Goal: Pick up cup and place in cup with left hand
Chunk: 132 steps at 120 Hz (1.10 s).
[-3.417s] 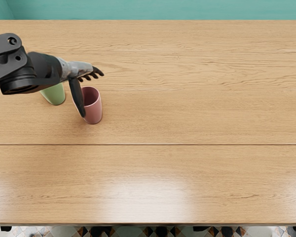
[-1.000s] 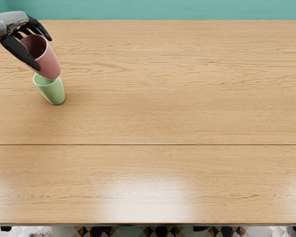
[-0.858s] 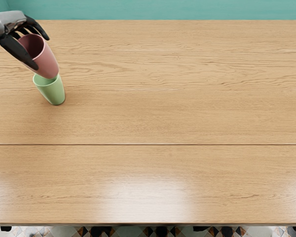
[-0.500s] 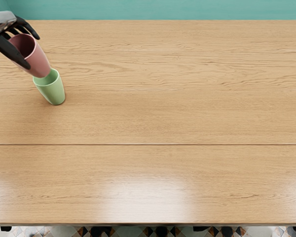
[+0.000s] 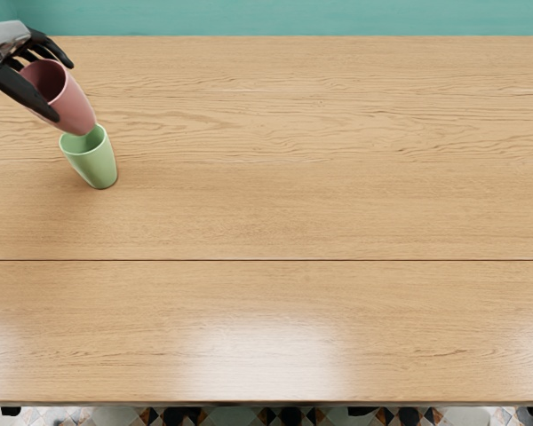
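Observation:
At the picture's upper left, my left hand (image 5: 60, 89) is shut on the pink cup (image 5: 75, 110), its thumb across the near side and its other fingers behind the rim. The pink cup is held with its opening toward the upper left and its base over the rim of the green cup (image 5: 92, 161). That green cup stands upright on the table, its opening partly covered by the pink cup's base. Whether the base dips inside the green rim, I cannot tell.
The wooden table (image 5: 293, 204) runs across the picture, with a teal wall (image 5: 284, 18) behind its far edge. Patterned floor shows below the near edge.
My left hand closed on the pink cup and lifted it from the table to above the green cup. In the last half second both shifted slightly right.

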Available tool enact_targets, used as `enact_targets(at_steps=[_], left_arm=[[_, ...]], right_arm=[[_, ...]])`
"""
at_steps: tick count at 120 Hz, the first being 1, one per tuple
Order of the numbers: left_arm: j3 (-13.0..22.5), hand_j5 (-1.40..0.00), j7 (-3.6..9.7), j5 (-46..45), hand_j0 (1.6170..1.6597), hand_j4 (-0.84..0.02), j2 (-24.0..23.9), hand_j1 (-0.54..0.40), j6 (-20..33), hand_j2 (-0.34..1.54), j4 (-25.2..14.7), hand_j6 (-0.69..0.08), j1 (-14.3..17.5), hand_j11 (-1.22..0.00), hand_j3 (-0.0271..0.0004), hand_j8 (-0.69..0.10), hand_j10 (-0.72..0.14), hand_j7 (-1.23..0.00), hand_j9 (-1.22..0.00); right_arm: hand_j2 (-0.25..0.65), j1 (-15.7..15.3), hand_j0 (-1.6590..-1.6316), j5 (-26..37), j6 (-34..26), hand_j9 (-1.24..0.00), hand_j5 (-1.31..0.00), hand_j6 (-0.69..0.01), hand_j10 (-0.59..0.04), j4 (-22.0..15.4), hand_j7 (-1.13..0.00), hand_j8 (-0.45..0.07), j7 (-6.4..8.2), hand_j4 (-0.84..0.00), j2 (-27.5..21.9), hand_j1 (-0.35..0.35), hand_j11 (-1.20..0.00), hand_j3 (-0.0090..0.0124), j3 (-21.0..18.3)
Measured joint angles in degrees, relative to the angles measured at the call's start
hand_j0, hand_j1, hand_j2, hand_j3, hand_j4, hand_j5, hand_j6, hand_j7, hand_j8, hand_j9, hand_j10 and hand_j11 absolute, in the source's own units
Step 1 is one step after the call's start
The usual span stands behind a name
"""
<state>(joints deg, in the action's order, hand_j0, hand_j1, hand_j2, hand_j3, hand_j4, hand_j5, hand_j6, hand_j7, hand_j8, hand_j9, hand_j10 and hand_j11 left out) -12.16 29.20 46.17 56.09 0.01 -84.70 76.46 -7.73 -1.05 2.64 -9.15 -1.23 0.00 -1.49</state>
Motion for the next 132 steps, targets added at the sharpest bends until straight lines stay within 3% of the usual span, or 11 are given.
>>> enact_targets(at_steps=[54, 79, 132], left_arm=[[0.0, -0.71, -0.99, 0.0, 1.6553, -0.493, -0.7, -0.127, 1.3, 0.14, 1.8, -0.318, -2.6, -0.68, 0.0, -0.258, -0.36, -0.69, -0.69], [0.2, -0.7, -2.65, 0.0, 1.655, -0.494, -1.8, -0.119, 2.7, 0.11, 2.9, -0.323, -3.5, -0.68, 0.0, -0.257, -0.353, -0.68, -0.69], [0.3, -0.69, -2.92, 0.0, 1.6548, -0.489, -1.8, -0.108, 3.0, 0.1, 3.2, -0.333, -4.7, -0.68, 0.0, -0.268, -0.368, -0.68, -0.68]], right_arm=[[-0.003, 0.0, -1.6581, 0.0, 0.0, -0.02, -0.02, -0.017, -0.017, 0.0, -0.02, -0.017, 0.0, -0.017, 0.0, -0.329, -0.02, 0.0, 0.0], [-0.003, 0.0, -1.6581, 0.0, 0.0, -0.02, -0.02, -0.017, -0.017, 0.0, -0.02, -0.017, 0.0, -0.017, 0.0, -0.329, -0.02, 0.0, 0.0], [-0.003, 0.0, -1.6581, 0.0, 0.0, -0.02, -0.02, -0.017, -0.017, 0.0, -0.02, -0.017, 0.0, -0.017, 0.0, -0.329, -0.02, 0.0, 0.0]])
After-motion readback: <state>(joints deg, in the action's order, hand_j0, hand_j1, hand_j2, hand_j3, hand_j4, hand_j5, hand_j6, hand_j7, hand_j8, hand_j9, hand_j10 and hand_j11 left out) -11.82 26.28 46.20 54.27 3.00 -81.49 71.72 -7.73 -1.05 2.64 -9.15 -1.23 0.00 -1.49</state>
